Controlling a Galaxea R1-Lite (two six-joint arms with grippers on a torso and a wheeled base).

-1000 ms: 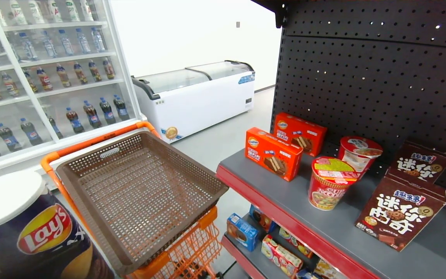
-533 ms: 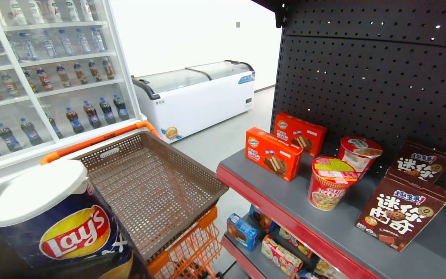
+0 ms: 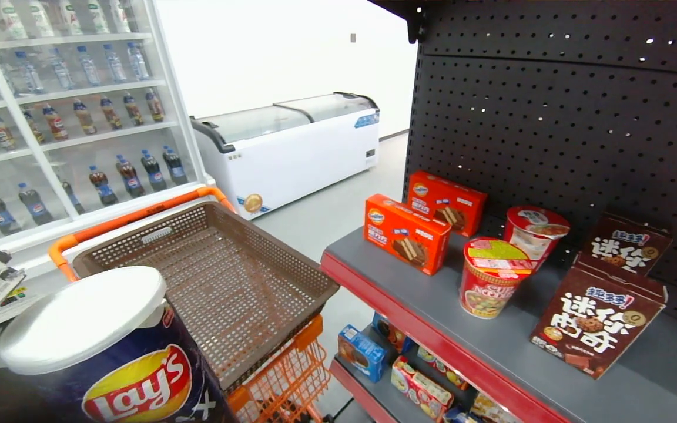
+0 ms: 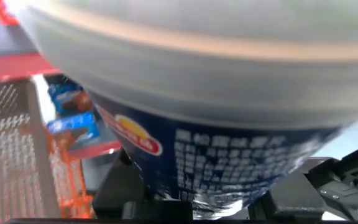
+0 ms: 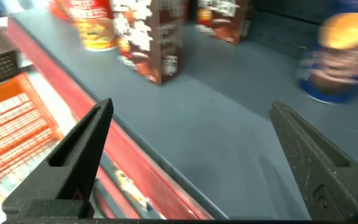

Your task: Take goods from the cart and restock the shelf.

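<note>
Two states: left pincer [image 4: 204, 202] clamps chip can [image 3: 109, 352], right pincer [image 5: 191, 109] gapes above grey shelf [image 5: 229, 165].

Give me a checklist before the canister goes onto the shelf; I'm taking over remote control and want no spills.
1. Left gripper grip on chip canister: ok.
2. Canister lid on: ok.
3. Canister over the shelf: not ok, it hangs beside the cart basket.
4. Bare shelf space to the right of the brown cookie boxes: ok.
5. Right gripper clear of the path: cannot tell; it is open above the shelf.
</note>
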